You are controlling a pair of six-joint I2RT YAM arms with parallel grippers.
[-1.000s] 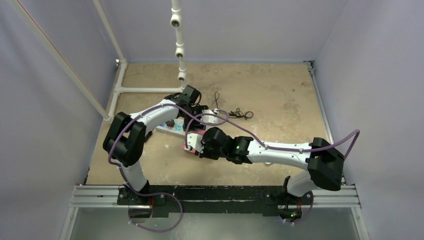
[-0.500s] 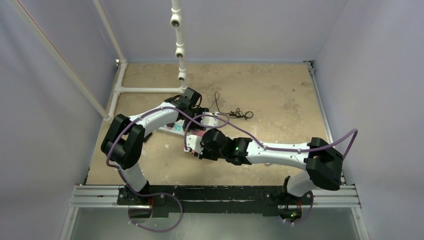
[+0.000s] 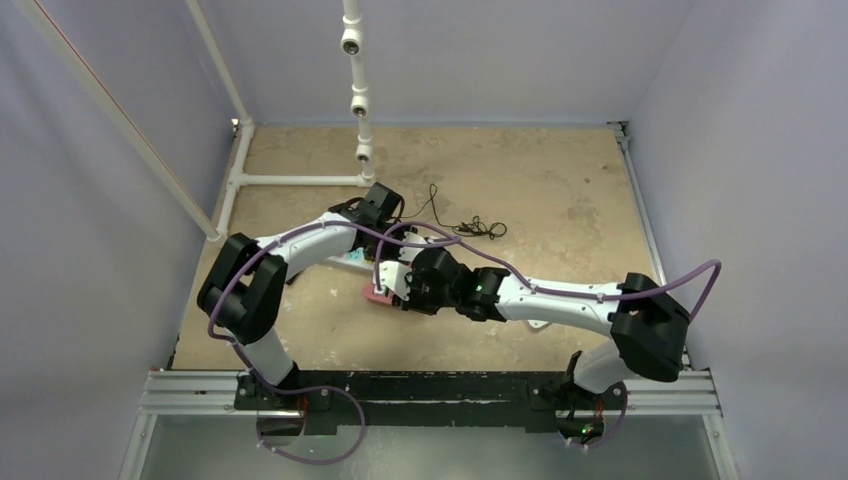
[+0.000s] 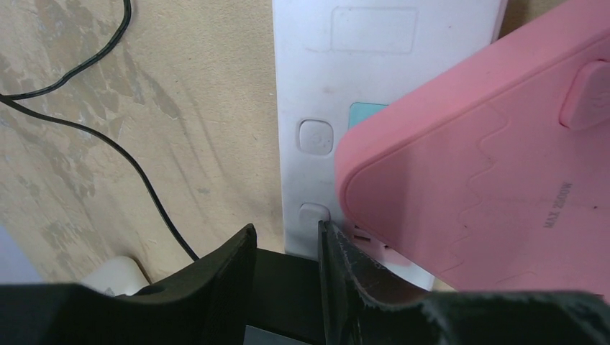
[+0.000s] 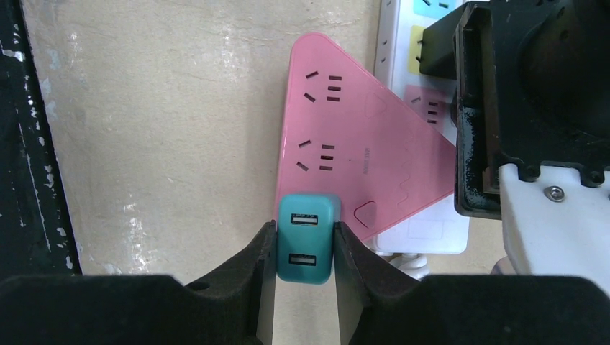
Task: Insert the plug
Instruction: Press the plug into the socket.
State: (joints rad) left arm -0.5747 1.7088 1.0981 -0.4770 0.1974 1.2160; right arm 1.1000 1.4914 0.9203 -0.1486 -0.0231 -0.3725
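My right gripper [image 5: 302, 237] pinches the plug [image 5: 306, 251] over the pink strip's [image 5: 345, 151] edge. Left gripper [image 4: 288, 248], at the white strip [image 4: 316, 86]: can't tell.

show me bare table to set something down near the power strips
Bare tan tabletop runs right of the thin black cable to the right wall, and between the pink triangular power strip and the black front rail. Crowded: pink strip overlapping the white power strip, left gripper and right gripper there.
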